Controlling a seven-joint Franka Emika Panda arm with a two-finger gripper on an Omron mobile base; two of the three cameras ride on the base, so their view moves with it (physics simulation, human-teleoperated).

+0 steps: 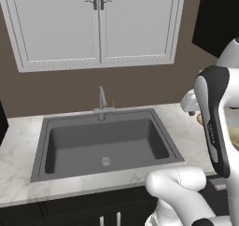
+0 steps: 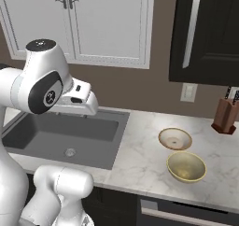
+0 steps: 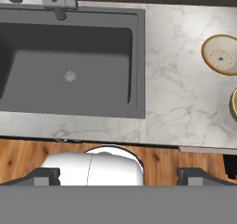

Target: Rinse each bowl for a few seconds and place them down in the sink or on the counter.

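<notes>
From the left base camera, the dark grey sink (image 1: 105,143) lies dry and bare in the white marble counter (image 1: 18,173), its slim faucet (image 1: 101,102) at the far rim, while the white arm (image 1: 214,122) rises at the right, hiding most of the counter beyond it.

From the right base camera, both bowls sit on the counter to the right of the sink: the tan bowl (image 2: 175,138) farther back, the cream-yellow bowl (image 2: 186,166) just beside it and nearer the front edge. A knife block (image 2: 225,115) stands at the far right. The hand hangs over the sink's near right corner, well apart from both bowls.

From the hand camera, the gripper (image 3: 119,176) shows its tips spread wide with nothing between them. The tan bowl (image 3: 222,55) lies to its right, the cream-yellow bowl (image 3: 234,102) cut by the frame edge. The next reach therefore looks rightward; round bowls offer no long axis. No readable writing or brand appears.
</notes>
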